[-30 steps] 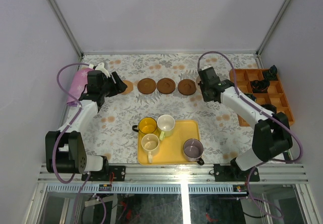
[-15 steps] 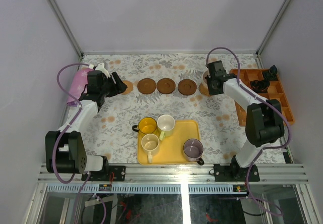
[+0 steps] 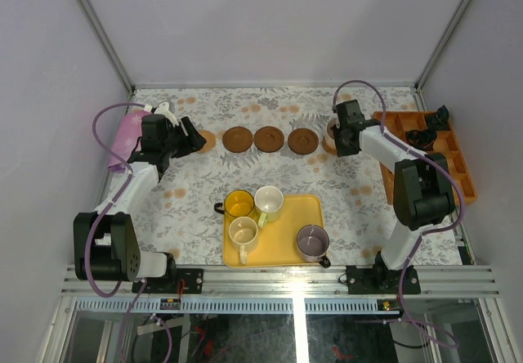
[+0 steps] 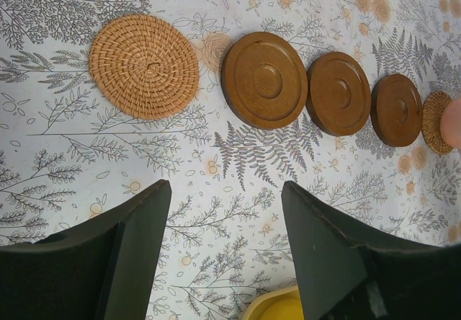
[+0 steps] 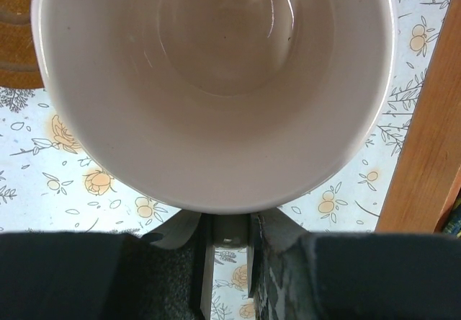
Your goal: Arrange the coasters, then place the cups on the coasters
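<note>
Five coasters lie in a row: a woven tan coaster [image 4: 144, 66], three dark brown coasters [image 4: 263, 80] [image 4: 348, 94] [image 4: 397, 109], and a second tan coaster [image 4: 434, 122] at the right end. My right gripper [image 5: 229, 225] is shut on the handle of the pale pink cup [image 5: 216, 82], held upright at that right-end tan coaster [image 3: 328, 145]. My left gripper [image 4: 225, 187] hangs open and empty near the left tan coaster. A yellow cup [image 3: 239, 204], two cream cups [image 3: 269, 202] [image 3: 243, 232] and a grey-purple cup [image 3: 312, 240] stand on the yellow tray [image 3: 288, 253].
An orange divided tray [image 3: 454, 169] with small black objects sits at the right edge, close beside the right gripper; its rim [image 5: 425, 154] shows in the right wrist view. A pink cloth [image 3: 124, 138] lies at the far left behind the left arm.
My right arm has swung its elbow left and carried the pink cup slightly back and right, over the right end of the coaster row. The left arm has not moved.
</note>
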{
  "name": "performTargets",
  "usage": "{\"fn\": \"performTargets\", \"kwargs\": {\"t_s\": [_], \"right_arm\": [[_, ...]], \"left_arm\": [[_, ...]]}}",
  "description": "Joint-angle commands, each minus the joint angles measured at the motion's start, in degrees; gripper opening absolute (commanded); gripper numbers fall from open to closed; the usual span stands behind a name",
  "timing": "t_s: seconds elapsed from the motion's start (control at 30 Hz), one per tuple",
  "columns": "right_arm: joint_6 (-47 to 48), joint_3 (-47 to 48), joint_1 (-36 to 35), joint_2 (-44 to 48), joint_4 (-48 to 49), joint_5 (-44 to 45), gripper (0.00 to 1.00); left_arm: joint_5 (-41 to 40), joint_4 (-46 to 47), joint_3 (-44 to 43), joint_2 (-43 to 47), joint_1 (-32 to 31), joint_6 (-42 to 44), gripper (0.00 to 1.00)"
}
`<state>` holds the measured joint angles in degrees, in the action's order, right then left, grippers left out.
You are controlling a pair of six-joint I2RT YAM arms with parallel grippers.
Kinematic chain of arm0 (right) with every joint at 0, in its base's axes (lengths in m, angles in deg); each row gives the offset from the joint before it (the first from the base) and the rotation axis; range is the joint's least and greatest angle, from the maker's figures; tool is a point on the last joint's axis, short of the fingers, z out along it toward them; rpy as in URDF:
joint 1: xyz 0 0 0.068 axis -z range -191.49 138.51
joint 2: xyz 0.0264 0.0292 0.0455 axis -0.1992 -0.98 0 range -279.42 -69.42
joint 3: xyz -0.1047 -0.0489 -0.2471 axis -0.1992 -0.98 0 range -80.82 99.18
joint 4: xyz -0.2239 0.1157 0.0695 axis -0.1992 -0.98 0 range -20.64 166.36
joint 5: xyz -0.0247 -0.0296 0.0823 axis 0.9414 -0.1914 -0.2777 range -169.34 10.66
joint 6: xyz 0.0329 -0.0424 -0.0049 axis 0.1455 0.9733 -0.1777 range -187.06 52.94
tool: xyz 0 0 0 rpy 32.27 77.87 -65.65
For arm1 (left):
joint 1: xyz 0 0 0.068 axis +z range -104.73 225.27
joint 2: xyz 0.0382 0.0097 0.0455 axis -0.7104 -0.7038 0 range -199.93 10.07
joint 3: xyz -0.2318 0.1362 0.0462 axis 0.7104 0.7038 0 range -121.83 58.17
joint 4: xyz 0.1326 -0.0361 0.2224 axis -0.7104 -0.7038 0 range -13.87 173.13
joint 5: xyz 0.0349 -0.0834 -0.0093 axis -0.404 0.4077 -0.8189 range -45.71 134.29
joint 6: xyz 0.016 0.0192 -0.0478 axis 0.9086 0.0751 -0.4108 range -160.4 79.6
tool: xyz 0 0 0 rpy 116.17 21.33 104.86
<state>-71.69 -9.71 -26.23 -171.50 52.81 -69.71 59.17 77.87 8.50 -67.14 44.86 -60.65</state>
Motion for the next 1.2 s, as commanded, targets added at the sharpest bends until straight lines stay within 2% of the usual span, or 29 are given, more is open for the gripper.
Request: {"fn": "performTargets", "kwargs": {"t_s": [0.0,0.67,1.17], "right_arm": [[-1.1,4.07,1.16,0.46,5.23,-0.71,0.0],[-3.37,6.17,2.41,-2.9,4.4,-1.99,0.0],[-3.92,4.79,2.43,-1.48,2.79,-1.55,0.0]], "left_arm": [[0.62,0.5,-0.69,-0.22,-0.42,0.57,0.63],[0.16,0.11,-0.87,-0.72,-0.42,0.96,0.64],[-0.1,0.35,-1.22,-1.68,-0.46,0.87,0.64]]}}
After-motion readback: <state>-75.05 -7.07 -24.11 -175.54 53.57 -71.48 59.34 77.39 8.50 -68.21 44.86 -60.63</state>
